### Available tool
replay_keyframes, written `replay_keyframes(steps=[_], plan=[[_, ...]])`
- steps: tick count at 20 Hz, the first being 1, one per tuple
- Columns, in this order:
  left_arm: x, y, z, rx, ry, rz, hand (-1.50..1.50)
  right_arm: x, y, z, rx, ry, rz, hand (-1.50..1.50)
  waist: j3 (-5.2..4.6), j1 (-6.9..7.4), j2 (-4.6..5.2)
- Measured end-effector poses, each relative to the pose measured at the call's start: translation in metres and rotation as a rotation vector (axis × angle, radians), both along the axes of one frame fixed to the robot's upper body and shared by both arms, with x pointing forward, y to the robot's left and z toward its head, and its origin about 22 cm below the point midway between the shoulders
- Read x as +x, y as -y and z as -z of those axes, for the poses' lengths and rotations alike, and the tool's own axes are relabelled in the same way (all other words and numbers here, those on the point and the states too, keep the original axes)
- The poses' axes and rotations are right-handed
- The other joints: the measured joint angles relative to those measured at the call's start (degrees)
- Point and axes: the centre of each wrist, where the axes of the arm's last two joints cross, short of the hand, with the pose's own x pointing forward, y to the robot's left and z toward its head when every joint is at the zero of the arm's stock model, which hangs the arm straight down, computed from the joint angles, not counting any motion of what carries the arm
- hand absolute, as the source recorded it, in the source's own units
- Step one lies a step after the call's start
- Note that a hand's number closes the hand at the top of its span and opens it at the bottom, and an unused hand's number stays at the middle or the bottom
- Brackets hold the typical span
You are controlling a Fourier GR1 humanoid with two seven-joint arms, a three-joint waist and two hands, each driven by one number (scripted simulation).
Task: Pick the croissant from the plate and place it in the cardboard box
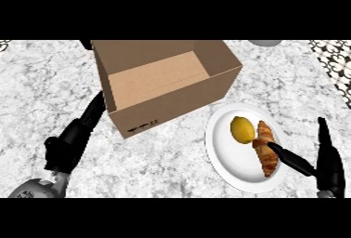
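The cardboard box (165, 81) stood open on the marbled counter (41, 93), set at an angle, its inside bare as far as the head view showed. Just beside its lower right corner lay a white plate (226, 153), and on the plate were two things: a yellow lemon (242, 129) and the croissant (266, 148), side by side and close enough that they seemed to touch. The croissant lay lengthwise on the plate's right half, not yet lifted.

The right hand (328, 165) came in from the lower right. One dark finger (291, 159) reached across the plate's rim and lay over the croissant's middle – whether it pressed on the pastry or only crossed above it could not be told. Another finger pointed straight up the view, well clear of the plate. The fingers were spread wide and straight, closed round nothing.

The left hand (75, 135) was at the box's left side – its fingers stretched out straight toward the lower left wall of the box, the tips at or just by the cardboard, holding nothing
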Motion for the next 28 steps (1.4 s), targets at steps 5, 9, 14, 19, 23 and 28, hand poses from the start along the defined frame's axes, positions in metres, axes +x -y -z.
replay_keyframes(steps=[5,9,14,19,23,28], plan=[[0.006,0.009,-0.009,0.011,0.043,0.070,0.00,-0.025,0.022,0.006,-0.335,-0.069,-0.006,-1.50,-0.33,0.55,0.11],[0.008,0.013,-0.009,0.013,0.049,0.092,0.00,-0.030,0.026,-0.004,-0.465,-0.119,-0.016,-1.50,-0.55,0.82,-0.06],[0.010,0.017,-0.008,0.017,0.051,0.118,0.00,-0.029,0.001,-0.022,-0.479,-0.231,-0.041,-1.50,-0.58,1.38,-0.19],[0.013,0.020,-0.007,0.014,0.053,0.127,0.00,-0.021,-0.042,-0.051,-0.432,-0.364,-0.050,-1.50,-0.36,2.09,-0.15],[0.017,0.022,-0.010,0.008,0.061,0.140,0.00,-0.014,-0.081,-0.086,-0.413,-0.426,-0.050,-1.50,0.00,2.66,-0.08],[0.023,0.024,-0.007,0.001,0.059,0.151,0.00,-0.009,-0.121,-0.120,-0.416,-0.413,-0.070,-1.50,0.47,3.19,0.23]])
